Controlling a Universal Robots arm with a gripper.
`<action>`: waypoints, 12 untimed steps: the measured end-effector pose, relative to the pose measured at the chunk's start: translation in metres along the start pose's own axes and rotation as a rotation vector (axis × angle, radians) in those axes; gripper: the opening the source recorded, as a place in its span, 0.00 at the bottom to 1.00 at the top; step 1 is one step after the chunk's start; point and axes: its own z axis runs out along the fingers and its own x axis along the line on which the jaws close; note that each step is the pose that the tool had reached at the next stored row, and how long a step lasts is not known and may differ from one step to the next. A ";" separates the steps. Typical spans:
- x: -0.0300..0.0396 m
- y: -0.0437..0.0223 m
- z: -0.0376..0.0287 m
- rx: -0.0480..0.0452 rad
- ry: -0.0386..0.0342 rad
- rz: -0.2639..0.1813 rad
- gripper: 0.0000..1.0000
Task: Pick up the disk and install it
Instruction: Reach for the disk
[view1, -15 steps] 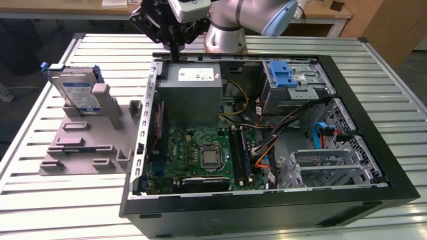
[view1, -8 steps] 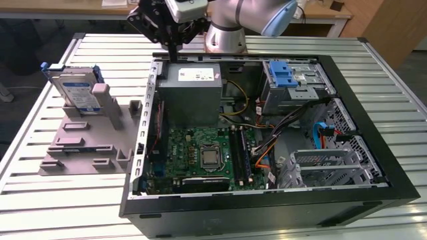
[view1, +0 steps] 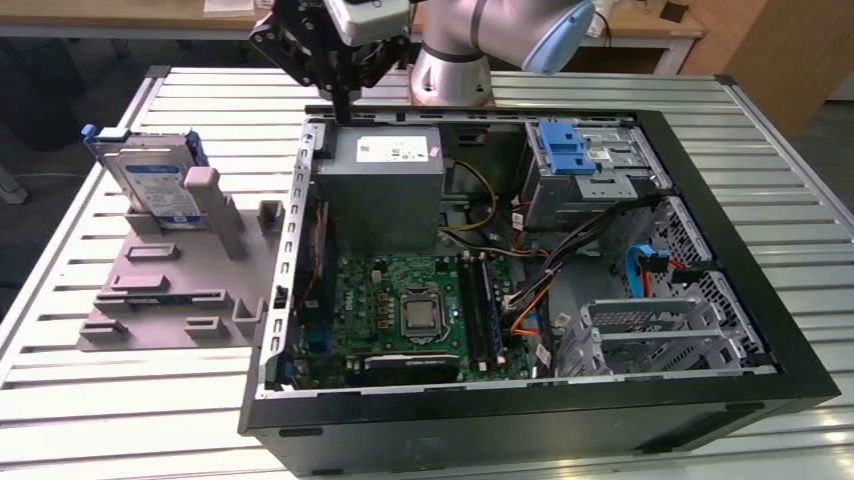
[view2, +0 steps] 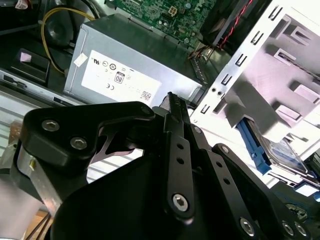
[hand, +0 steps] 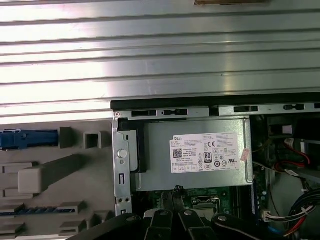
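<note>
The disk (view1: 154, 185) is a silver-grey drive with a white and blue label and a blue frame. It stands on edge in a grey fixture (view1: 174, 280) at the exterior view's left, outside the open computer case (view1: 534, 400). In the second wrist view the disk (view2: 286, 150) shows behind a fixture post, and in the first wrist view its blue frame edge (hand: 27, 139) shows. My gripper (view1: 343, 115) hangs over the case's back wall, above the power-supply box, well apart from the disk. Its fingers are shut with nothing between them, seen in both wrist views (view2: 171, 96) (hand: 176, 189).
Inside the case sit a grey power-supply box (view1: 380, 190) with a white sticker, a green motherboard (view1: 407, 310), cables, and a metal drive cage with a blue latch (view1: 574, 150). Everything stands on a slatted metal table (view1: 134, 420).
</note>
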 end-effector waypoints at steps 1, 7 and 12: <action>0.0004 0.0000 0.0000 0.0000 0.0000 0.000 0.11; 0.0029 0.0000 0.0002 0.0000 0.0000 0.000 0.11; 0.0055 0.0001 0.0004 0.0000 0.0000 0.000 0.11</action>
